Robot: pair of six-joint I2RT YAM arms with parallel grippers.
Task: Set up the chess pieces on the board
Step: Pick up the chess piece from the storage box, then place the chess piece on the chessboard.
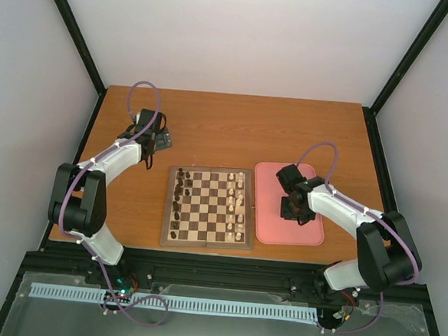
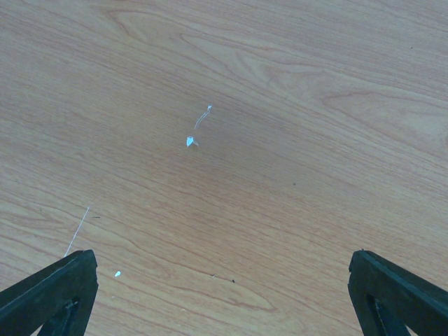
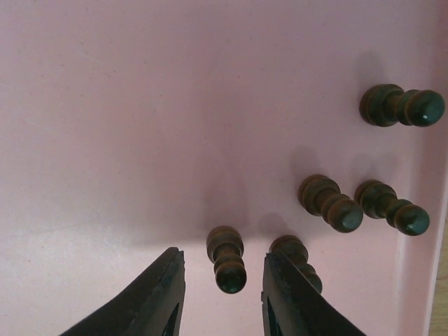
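The wooden tabletop (image 1: 234, 130) carries the chessboard (image 1: 206, 244) at its middle, with the pink tray (image 1: 270, 225) just beside its right edge as a holding place for loose pieces. Dark pieces (image 1: 178, 199) already line the board's left columns and cream ones (image 1: 238, 207) its right.

The left claw (image 2: 220, 259) hangs spread wide over bare wood, well away from the board, probably parked out of the way. The right claw (image 3: 224, 255) is low over the tray, its jaws apart on either side of one dark pawn (image 3: 227, 260) with a gap on each side, so nothing is pinched yet.

That pawn seems to stand on its base, long axis upright and head toward the camera. Four more dark pawns (image 3: 330, 203) wait near the tray's wall.
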